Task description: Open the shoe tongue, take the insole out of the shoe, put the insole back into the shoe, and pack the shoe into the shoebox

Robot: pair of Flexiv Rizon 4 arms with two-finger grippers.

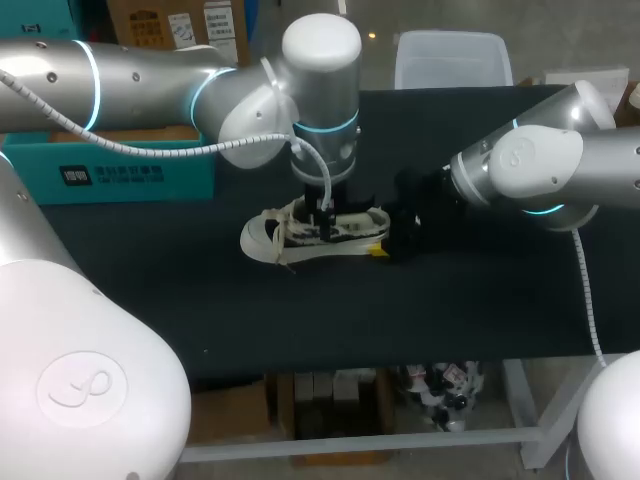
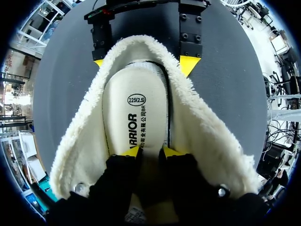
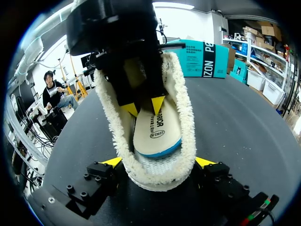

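Your left gripper (image 2: 151,151) is part open over the insole (image 2: 135,117) — both yellow tips are apart, not pinching it, forward of the heel, inside the opening of the shoe (image 3: 187,122). The insole lies mostly in the shoe, and the right wrist view shows a blue edge at its heel end, just above the fleece lining. Your right gripper (image 3: 159,162) brackets the heel from outside with one tip pressed to each side of the fleecy collar. I judge it to be grasping the shoe and steadying it on the table (image 1: 300,320). The shoe lies about mid-table, toe toward your left, and the left arm comes down on it from above.

The step in hand is the insole one; whether it is going out or in, these views alone don't settle. Either way, move the left wrist along the shoe's length rather than straight up, so that the insole slides and does not fold against the collar. Hold the right grip firm and low on the heel — if it slips, the whole shoe is likely to rise with the insole. Watch the fleece, which could snag the insole's edge.

The count is one shoe, one insole and one teal shoebox (image 1: 110,180) at the table's far left, well apart from the shoe. There are two grippers and four yellow tips, all showing.
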